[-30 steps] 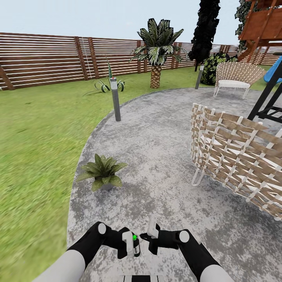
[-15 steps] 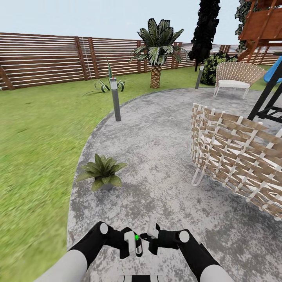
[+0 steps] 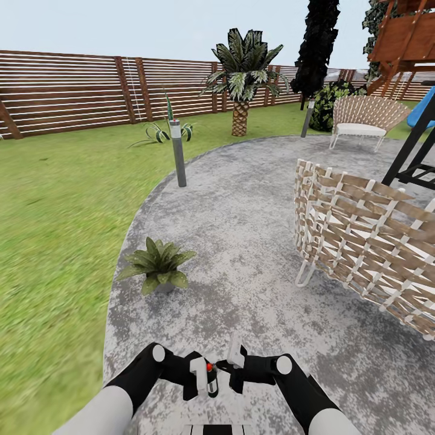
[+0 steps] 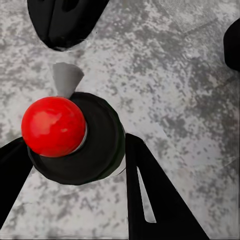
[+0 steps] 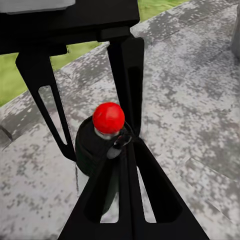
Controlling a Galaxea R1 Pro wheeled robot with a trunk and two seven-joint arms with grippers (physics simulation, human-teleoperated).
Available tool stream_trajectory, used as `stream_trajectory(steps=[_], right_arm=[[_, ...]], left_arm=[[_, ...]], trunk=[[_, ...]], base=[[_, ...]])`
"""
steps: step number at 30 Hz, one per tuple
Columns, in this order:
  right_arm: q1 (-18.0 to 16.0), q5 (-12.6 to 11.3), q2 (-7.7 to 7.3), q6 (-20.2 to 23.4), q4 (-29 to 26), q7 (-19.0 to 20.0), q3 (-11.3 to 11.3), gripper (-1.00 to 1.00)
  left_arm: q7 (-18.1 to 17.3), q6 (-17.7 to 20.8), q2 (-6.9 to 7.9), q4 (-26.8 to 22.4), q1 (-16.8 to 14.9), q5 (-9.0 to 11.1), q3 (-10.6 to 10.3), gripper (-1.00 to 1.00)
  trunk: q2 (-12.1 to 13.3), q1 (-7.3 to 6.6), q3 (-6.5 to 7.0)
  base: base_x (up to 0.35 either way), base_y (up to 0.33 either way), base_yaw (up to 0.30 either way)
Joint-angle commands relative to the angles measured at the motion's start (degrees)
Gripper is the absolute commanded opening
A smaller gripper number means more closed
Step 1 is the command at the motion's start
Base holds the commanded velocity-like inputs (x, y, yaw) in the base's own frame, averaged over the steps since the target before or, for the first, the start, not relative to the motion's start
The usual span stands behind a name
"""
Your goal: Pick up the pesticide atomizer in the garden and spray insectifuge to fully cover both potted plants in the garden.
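Observation:
The pesticide atomizer (image 3: 211,380), a dark bottle with a red top, stands upright between the fingers of my left gripper (image 3: 204,380), which is shut on it low over the grey patio. In the left wrist view its red ball top (image 4: 53,126) sits between the two black fingers. My right gripper (image 3: 233,365) is shut, its tips together just short of the bottle's nozzle. One potted plant (image 3: 158,264), a low green rosette in a grey pot, stands ahead and to the left at the patio's edge, well apart from both grippers.
A woven chair (image 3: 362,235) stands close on the right, another (image 3: 362,118) farther back. A grey bollard lamp (image 3: 178,154), a palm (image 3: 241,78) and a spiky striped plant (image 3: 160,132) stand ahead. Lawn (image 3: 54,229) lies left, the slat fence (image 3: 72,90) behind, a black frame (image 3: 417,151) far right.
The spot on top of the bottle shows red now where it showed green. The left gripper shifted slightly towards the right one. The view has not moved.

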Motion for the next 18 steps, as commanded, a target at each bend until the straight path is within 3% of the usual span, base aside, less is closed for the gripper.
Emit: stream_trajectory(steps=[1, 3, 7, 10, 14, 15, 18], right_arm=[[-0.01, 0.50, 0.02, -0.28, -0.07, 0.03, -0.06, -1.00], [-0.01, 0.53, 0.02, -0.28, -0.07, 0.03, -0.06, -1.00], [-0.01, 0.55, 0.02, -0.28, -0.07, -0.04, -0.02, -1.00], [-0.01, 0.66, -0.05, -0.36, -0.07, -0.14, 0.08, -1.00], [-0.01, 0.71, -0.37, -0.43, 0.00, -0.29, 0.08, -1.00], [-0.01, 0.71, -0.45, -0.44, 0.01, -0.30, 0.00, 1.00], [-0.01, 0.69, -1.91, -0.46, 0.02, -0.41, -0.29, 1.00]], left_arm=[[-0.05, -0.43, 0.16, 0.03, 0.07, -0.43, 0.00, -1.00], [-0.05, -0.43, 1.30, 0.19, 0.23, -0.56, -0.10, -1.00], [-0.05, -0.46, 5.57, 0.30, 0.33, -0.53, -0.14, -1.00], [-0.05, -0.45, 9.35, 0.37, 0.55, -0.52, -0.14, -1.00], [0.02, -0.42, 14.93, 0.33, 3.96, -0.58, 0.09, -1.00], [0.03, -0.42, 16.14, 0.35, 4.60, -0.55, 0.15, -1.00], [0.29, -0.22, 18.05, 0.30, 6.66, -0.53, 0.68, -1.00]], trunk=[[-0.02, -0.01, -0.04], [-0.02, -0.01, -0.04], [-0.02, -0.01, -0.04], [-0.02, -0.01, -0.04], [-0.02, -0.01, -0.04], [-0.02, -0.01, -0.04], [-0.02, -0.01, -0.04]], base=[[0.000, 0.000, 0.000], [0.000, 0.000, 0.000], [0.000, 0.000, 0.000], [0.000, 0.000, 0.000], [0.000, 0.000, 0.000], [0.000, 0.000, 0.000], [0.000, 0.000, 0.000]])
